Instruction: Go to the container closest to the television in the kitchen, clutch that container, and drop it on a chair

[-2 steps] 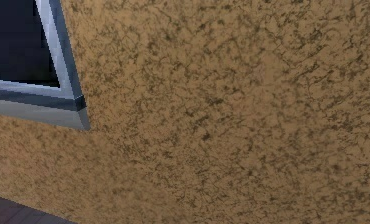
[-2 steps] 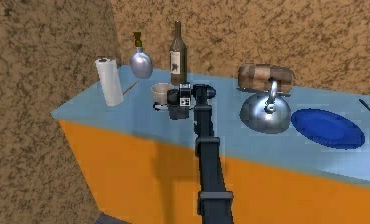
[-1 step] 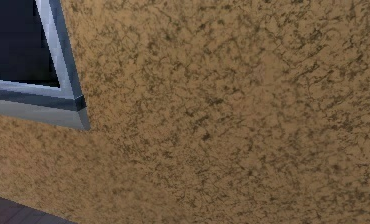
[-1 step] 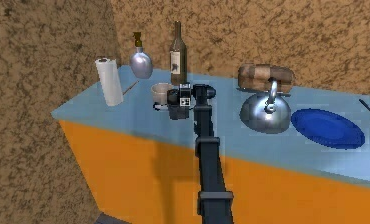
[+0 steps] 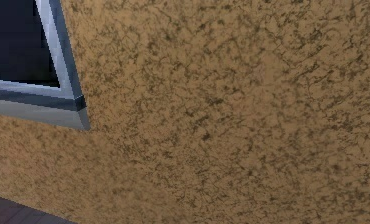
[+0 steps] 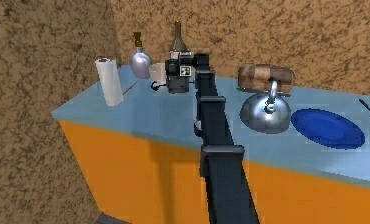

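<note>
In the forward view a rough tan wall (image 5: 223,110) is standing close ahead. A grey-framed window (image 5: 33,50) with dark glass is sitting in it at the view's upper left.

In the arm side view a long bench (image 6: 143,120) with a pale blue top and an orange front is running across. The arm (image 6: 218,140), a dark square bar, is rising from the bottom edge. It is stretching straight out over the bench top toward the bench's back edge.

Near the bench's right end a blue plate (image 6: 327,127) is lying flat. A shiny metal kettle (image 6: 266,112) is standing just beside it, and a brown loaf (image 6: 266,74) is lying behind the kettle, by the bench's back edge. Near the bench's left end a white paper roll (image 6: 110,80) is standing upright.

The silvery container (image 6: 140,64), round with a narrow neck, is standing at the bench's back edge, between the paper roll and a dark bottle (image 6: 178,40). The gripper (image 6: 159,87) is pointing left from the arm's end, in front of the dark bottle. I cannot tell whether it is holding anything.
</note>
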{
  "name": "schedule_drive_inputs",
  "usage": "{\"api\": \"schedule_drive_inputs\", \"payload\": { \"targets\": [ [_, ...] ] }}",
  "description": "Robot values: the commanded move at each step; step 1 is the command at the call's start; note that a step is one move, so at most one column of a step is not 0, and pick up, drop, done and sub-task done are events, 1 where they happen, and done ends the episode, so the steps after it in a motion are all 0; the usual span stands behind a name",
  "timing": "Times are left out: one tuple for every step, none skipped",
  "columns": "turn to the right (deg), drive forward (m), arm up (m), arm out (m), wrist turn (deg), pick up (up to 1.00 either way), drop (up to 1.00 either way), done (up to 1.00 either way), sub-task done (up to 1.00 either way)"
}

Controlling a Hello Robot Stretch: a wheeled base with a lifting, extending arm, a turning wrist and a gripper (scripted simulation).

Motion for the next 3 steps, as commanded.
{"api": "schedule_drive_inputs", "payload": {
  "targets": [
    [0.0, 0.00, 0.06, 0.00, 0.0, 0.00, 0.00, 0.00, 0.00],
    [0.0, 0.00, 0.00, 0.00, -45.0, 0.00, 0.00, 0.00, 0.00],
    [0.0, 0.00, 0.00, 0.00, -45.0, 0.00, 0.00, 0.00, 0.00]
  ]
}}
